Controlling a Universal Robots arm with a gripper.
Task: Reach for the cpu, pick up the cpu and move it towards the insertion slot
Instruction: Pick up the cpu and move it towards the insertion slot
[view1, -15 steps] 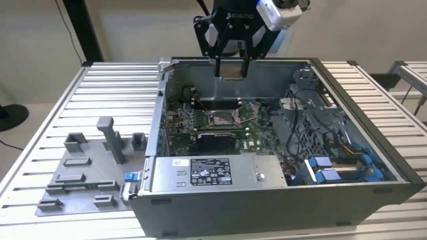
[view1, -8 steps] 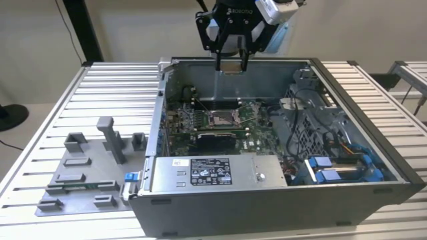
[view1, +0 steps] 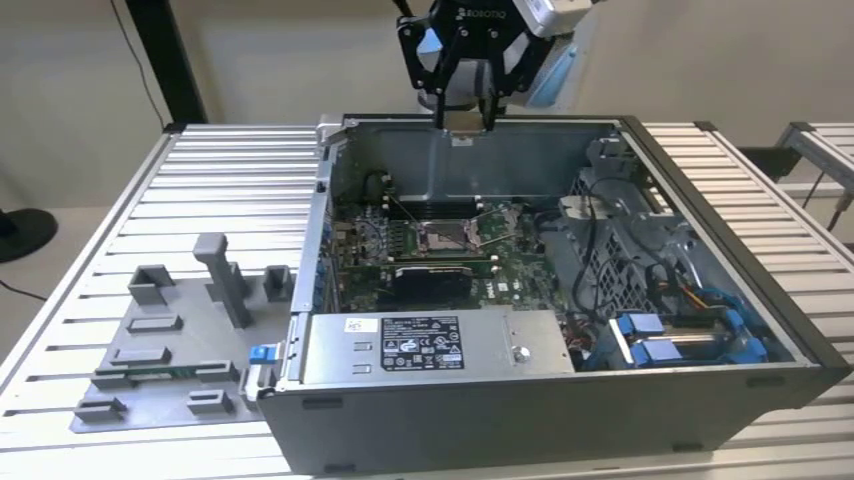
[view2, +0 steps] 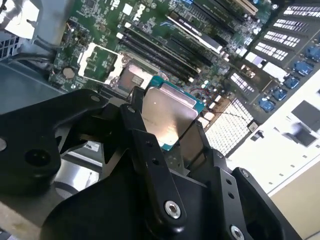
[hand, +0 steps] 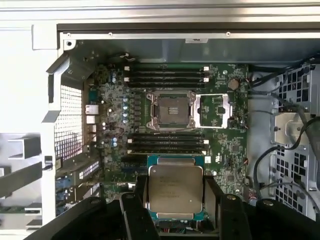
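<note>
In the first wrist view the gripper (hand: 175, 200) has its black jaws closed on two opposite sides of the cpu (hand: 175, 189), which is held flat with its silvery lid facing the camera and a green rim showing round it. The second wrist view shows the same grasp from the side — the plate pinched between the two dark fingers (view2: 150, 150). So the reach and the pickup look done.

Beyond the held chip lies the green motherboard (hand: 115, 115), and on it the insertion slot (hand: 170, 110), its metal frame swung open beside it. The chip is not yet over the slot.

In the exterior view the gripper hangs high above the far wall of the open computer case (view1: 561, 420), well apart from the slot below — the carry is what remains.
</note>
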